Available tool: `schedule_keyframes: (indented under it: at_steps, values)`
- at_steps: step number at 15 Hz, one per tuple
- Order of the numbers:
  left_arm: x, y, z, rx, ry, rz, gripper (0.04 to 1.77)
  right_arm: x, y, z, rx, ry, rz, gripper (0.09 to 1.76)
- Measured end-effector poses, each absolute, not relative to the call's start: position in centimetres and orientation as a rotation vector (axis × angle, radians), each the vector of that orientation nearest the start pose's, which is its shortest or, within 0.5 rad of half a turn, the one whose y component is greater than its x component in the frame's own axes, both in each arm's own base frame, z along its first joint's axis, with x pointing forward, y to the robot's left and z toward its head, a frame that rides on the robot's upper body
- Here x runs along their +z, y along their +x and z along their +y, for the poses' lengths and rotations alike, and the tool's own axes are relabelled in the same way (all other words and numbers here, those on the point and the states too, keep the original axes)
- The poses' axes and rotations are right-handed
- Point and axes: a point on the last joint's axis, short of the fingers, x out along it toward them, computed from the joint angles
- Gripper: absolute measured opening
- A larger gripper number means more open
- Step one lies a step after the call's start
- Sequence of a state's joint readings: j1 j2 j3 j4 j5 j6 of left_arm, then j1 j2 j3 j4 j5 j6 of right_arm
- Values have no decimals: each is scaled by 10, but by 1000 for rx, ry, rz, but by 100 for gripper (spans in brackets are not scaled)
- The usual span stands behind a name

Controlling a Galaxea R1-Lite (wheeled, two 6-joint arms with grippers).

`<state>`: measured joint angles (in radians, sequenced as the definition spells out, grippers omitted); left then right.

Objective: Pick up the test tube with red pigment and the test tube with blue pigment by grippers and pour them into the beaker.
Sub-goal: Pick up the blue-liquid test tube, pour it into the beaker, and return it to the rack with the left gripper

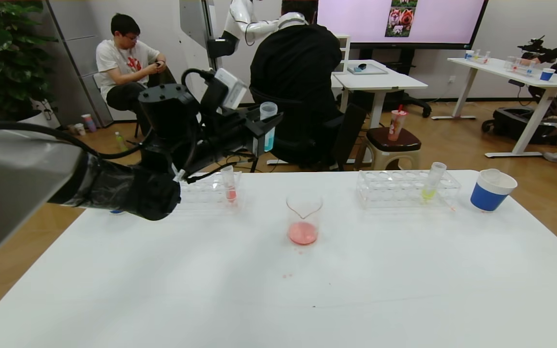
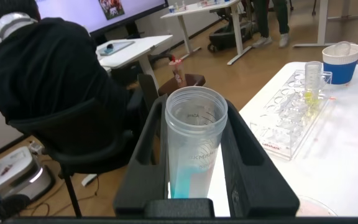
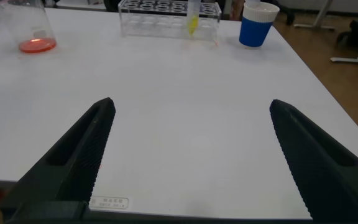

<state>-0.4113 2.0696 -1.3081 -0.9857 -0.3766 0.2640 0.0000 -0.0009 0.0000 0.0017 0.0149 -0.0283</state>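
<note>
blue tube [image 1: 268,126] upright, clamped in left pincer [image 1: 262,129]

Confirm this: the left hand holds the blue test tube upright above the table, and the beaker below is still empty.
Not quite. The left hand does hold the test tube with blue pigment upright, but the beaker is not empty: the head view shows red liquid in its bottom. The rest stands.

I can make out no lettering for certain: faint embossed marks on the blue-pigment test tube [image 2: 194,146], a rack [image 2: 289,124] label and a small table [image 3: 185,137] sticker stay unreadable.
</note>
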Motion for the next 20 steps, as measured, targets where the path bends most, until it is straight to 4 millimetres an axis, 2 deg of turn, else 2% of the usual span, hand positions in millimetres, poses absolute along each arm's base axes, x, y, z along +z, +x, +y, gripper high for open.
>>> schedule_keyframes:
  at_steps: [3,7,11,15,20]
  values:
    - [194,379,-211,-804,344,-406,51,75,-23,0,15,-29,1,174]
    - [166,386,-223,-816,525,-536,51,75,-23,0,15,-28,1,174]
    - [150,403,-218,-824,709,-693,51,75,-23,0,15,-29,0,174]
    - [144,422,-213,-823,789,-912,51,75,-23,0,15,-29,1,174]
    - [121,428,-213,-846,887,-1008,51,75,-23,0,15,-29,1,174]
